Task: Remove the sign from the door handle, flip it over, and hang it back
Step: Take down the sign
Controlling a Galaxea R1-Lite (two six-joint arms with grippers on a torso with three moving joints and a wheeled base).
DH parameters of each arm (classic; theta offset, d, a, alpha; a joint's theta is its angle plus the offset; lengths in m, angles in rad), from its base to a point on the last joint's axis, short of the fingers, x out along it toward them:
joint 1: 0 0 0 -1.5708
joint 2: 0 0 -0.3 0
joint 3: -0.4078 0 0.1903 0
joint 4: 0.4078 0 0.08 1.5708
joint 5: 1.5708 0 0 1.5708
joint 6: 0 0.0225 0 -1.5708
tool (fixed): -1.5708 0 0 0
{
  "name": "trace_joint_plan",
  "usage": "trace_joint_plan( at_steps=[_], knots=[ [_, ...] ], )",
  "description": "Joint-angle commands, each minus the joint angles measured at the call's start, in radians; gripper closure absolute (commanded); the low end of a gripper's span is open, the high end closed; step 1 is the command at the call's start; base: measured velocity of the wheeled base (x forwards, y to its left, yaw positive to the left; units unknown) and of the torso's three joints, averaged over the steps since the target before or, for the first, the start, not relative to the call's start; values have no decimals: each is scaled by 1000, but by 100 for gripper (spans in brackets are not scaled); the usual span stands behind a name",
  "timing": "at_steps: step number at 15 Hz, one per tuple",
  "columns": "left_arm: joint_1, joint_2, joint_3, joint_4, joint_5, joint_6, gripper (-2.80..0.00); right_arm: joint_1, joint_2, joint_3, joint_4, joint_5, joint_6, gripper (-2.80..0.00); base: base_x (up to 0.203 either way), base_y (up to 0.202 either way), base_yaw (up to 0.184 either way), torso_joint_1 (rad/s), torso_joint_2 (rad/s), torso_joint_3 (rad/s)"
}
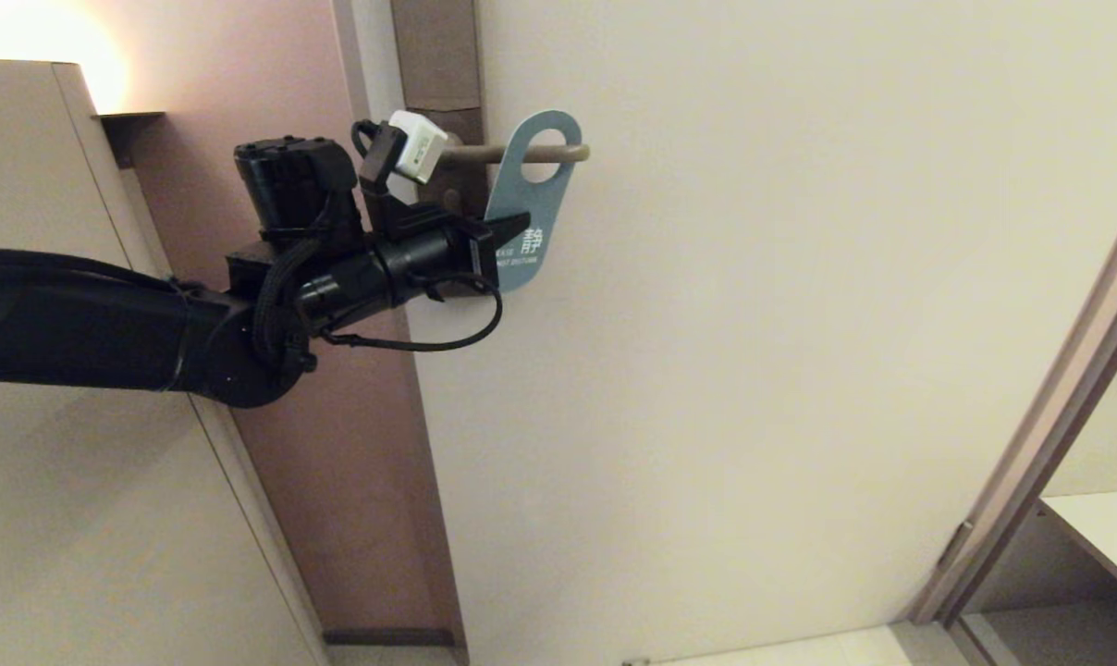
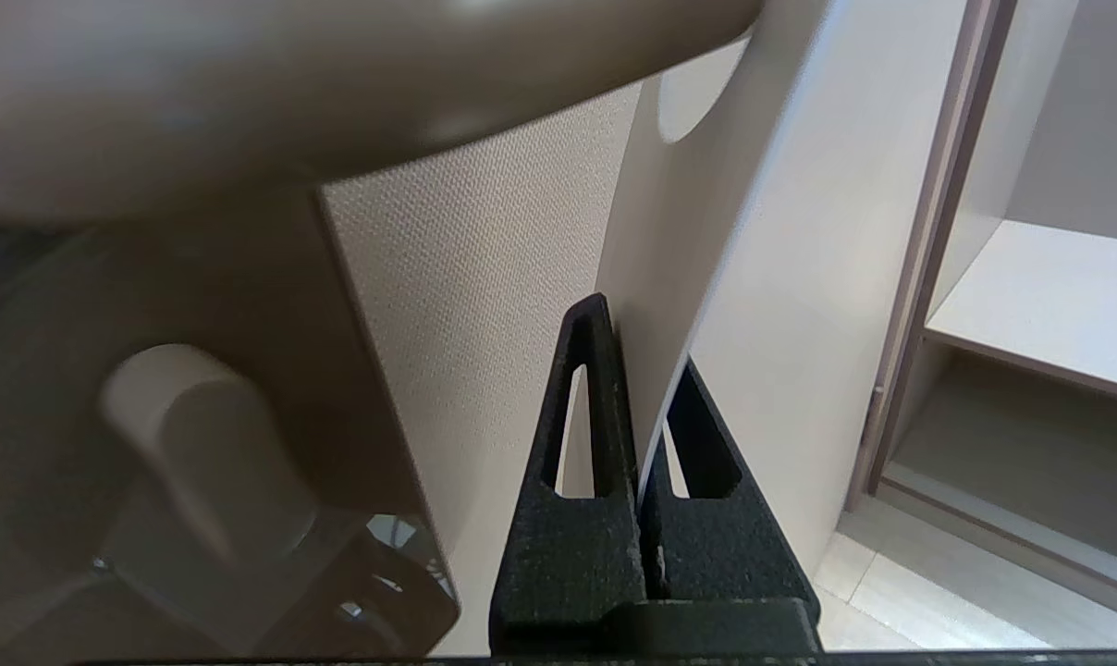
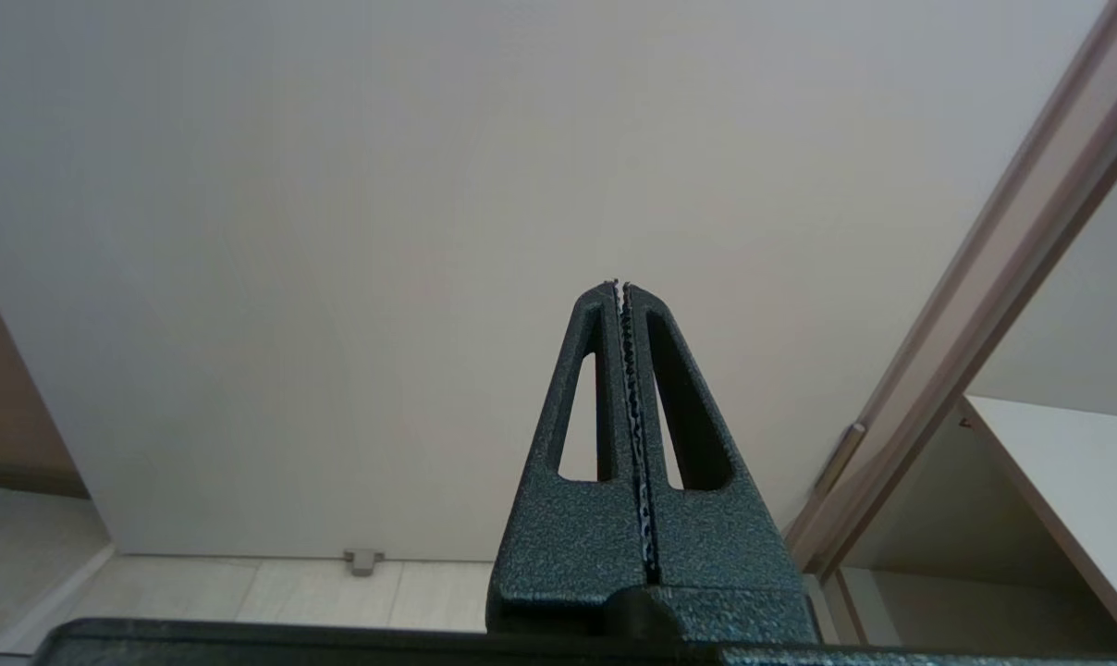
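Note:
The sign (image 1: 533, 199) hangs by its oval hole on the door handle (image 1: 484, 154), its blue "DO NOT DISTURB" face towards me and slightly tilted. My left gripper (image 1: 520, 222) is shut on the sign's lower left edge. In the left wrist view the sign (image 2: 679, 240) runs edge-on between the fingers of the left gripper (image 2: 642, 342), its pale face showing, under the handle (image 2: 337, 74). The brown backplate (image 1: 438, 65) rises above the handle. My right gripper (image 3: 621, 287) is shut and empty, pointing at the lower door; it is out of the head view.
The pale door (image 1: 799, 370) fills the middle. A brown door frame (image 1: 1030, 444) and a shelf (image 1: 1104, 527) stand at the right. A beige cabinet (image 1: 41, 462) stands at the left, beside my left arm. A lock knob (image 2: 198, 444) sits on the backplate.

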Motion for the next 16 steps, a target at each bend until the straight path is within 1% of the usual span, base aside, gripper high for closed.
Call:
trace_joint_plan(
  at_steps=[1, 3, 6, 11, 14, 16],
  knots=[
    [0, 42, -30, -10, 0, -5, 0, -2, 1, 0, 0, 0, -2, 0, 0, 0, 0, 0, 0, 0],
    [0, 76, -59, -52, 1, -17, 0, -1, 1, 0, 0, 0, -2, 0, 0, 0, 0, 0, 0, 0],
    [-6, 95, -67, -91, 1, -22, 0, -1, 1, 0, 0, 0, -1, 0, 0, 0, 0, 0, 0, 0],
    [-18, 109, -65, -93, 15, -22, 0, 0, 1, 0, 0, 0, -2, 0, 0, 0, 0, 0, 0, 0],
    [-22, 130, -68, -99, 53, -22, 0, -1, 1, 0, 0, 0, -1, 0, 0, 0, 0, 0, 0, 0],
    [-21, 154, -68, -153, 57, -23, 0, -1, 1, 0, 0, 0, -1, 0, 0, 0, 0, 0, 0, 0]
  ],
)
